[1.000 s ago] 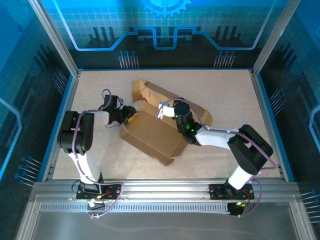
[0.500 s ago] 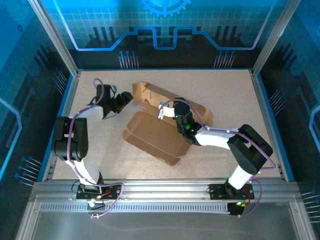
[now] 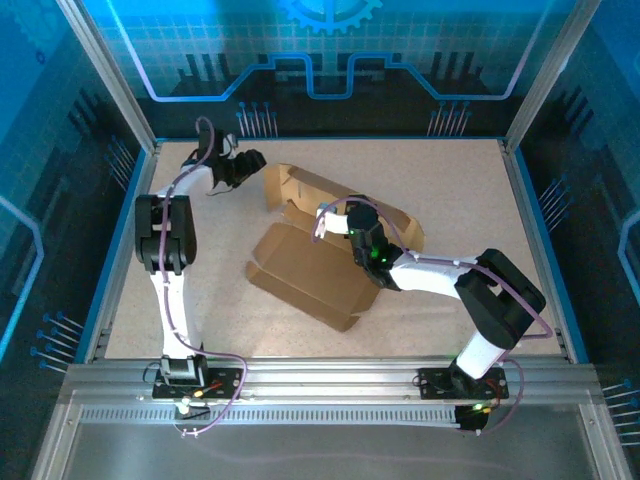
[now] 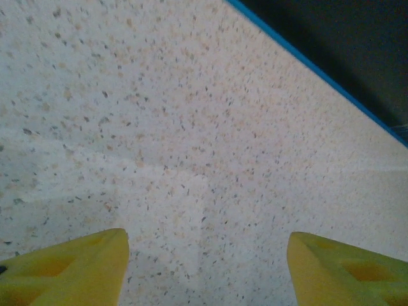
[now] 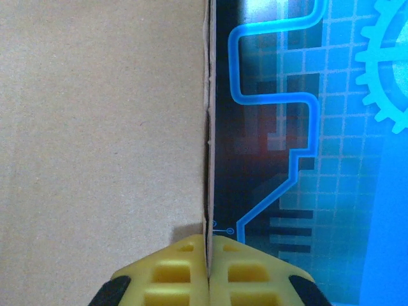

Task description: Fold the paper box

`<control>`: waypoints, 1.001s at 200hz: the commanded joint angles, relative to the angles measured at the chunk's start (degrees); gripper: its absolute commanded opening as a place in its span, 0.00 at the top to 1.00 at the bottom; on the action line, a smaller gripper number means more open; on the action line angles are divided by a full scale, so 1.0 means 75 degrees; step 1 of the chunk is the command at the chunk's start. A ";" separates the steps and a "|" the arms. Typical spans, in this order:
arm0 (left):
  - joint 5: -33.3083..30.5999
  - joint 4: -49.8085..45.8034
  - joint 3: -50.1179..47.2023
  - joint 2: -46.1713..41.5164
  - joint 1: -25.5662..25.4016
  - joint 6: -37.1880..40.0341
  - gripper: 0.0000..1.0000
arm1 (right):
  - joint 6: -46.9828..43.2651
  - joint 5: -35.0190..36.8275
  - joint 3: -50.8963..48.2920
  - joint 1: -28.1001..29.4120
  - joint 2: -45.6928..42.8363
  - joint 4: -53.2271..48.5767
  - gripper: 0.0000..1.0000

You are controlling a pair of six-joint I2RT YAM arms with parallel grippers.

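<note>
A: Left arm (image 3: pixel 165 235) has swung to the far corner, jaws wide over speckled surface (image 4: pixel 191 127).
B: Right jaws pinch a wall of the brown corrugated cardboard box (image 3: pixel 310 270), mid-surface. Unbraced, a pull may skid it.

The left gripper (image 3: pixel 250 161) is leaving the paper box (image 3: pixel 308 272): it is swinging away from the box's left corner toward 11 o'clock. It is now hovering near the far-left edge of the table (image 3: pixel 455 185), with its yellow fingers (image 4: pixel 76 264) spread wide over the bare speckled surface. The left arm (image 3: pixel 166 240) is stretching out after it, the elbow shifting toward 12 o'clock, and the box's near tray, freed of that touch, is settling very slightly toward 5 o'clock.
</note>
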 commanded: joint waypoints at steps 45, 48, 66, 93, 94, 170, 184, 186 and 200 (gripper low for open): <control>0.1367 -0.0199 -0.0178 -0.0068 -0.0561 0.0847 0.32 | 0.0114 -0.0014 0.0211 0.0076 -0.0197 -0.0059 1.00; 0.1419 -0.0062 -0.0284 -0.0125 -0.0566 0.0815 0.32 | 0.0115 -0.0006 0.0222 0.0081 -0.0202 -0.0070 1.00; 0.1682 0.0648 -0.0880 -0.0471 -0.0636 0.0683 0.32 | 0.0130 0.0047 0.0217 0.0067 -0.0185 -0.0060 1.00; 0.1886 0.0971 -0.1416 -0.0869 -0.0719 0.0661 0.33 | 0.0214 0.0101 0.0227 0.0055 -0.0198 -0.0115 1.00; 0.1885 0.0981 -0.1439 -0.0884 -0.0720 0.0662 0.33 | 0.0217 0.0098 0.0228 0.0051 -0.0191 -0.0117 1.00; 0.1429 0.1578 -0.2890 -0.1667 -0.1066 0.0960 0.30 | 0.0235 0.0121 0.0225 0.0070 -0.0037 -0.0117 1.00; 0.1239 0.1842 -0.3207 -0.1791 -0.1095 0.1006 0.29 | 0.0244 0.0148 0.0227 0.0069 -0.0004 -0.0119 1.00; 0.1218 0.1881 -0.3257 -0.1804 -0.1086 0.1006 0.29 | 0.0244 0.0143 0.0220 0.0070 0.0002 -0.0124 1.00; 0.1125 0.2223 -0.3610 -0.1936 -0.1087 0.1020 0.28 | 0.0233 0.0169 0.0226 0.0069 0.0037 -0.0141 1.00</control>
